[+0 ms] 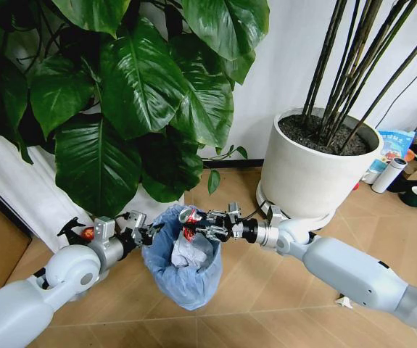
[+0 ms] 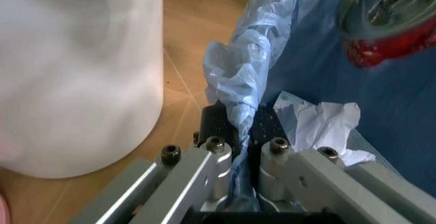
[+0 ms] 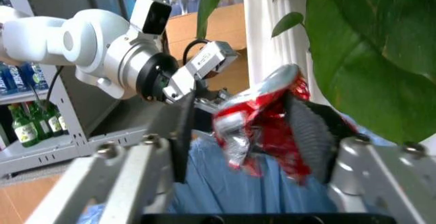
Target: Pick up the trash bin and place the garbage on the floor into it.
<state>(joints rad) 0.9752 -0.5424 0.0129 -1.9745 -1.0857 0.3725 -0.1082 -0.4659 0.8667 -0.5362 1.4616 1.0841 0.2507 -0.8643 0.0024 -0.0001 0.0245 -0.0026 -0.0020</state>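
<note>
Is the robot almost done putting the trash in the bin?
Partly. The left gripper holds the trash bin up by its rim, with crumpled paper already inside. The right gripper holds a crushed red can over the opening, not yet dropped. Another piece of litter is visible on the floor.

Both arms reach in from the lower corners of the head view and meet near centre frame. The left claw (image 1: 149,232) is pinched closed. The right claw (image 1: 197,223), wrist level, is partly open opposite it.

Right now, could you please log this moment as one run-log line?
left gripper: holding trash bin rim | right gripper: crushed red can above bin | crumpled paper inside
</note>
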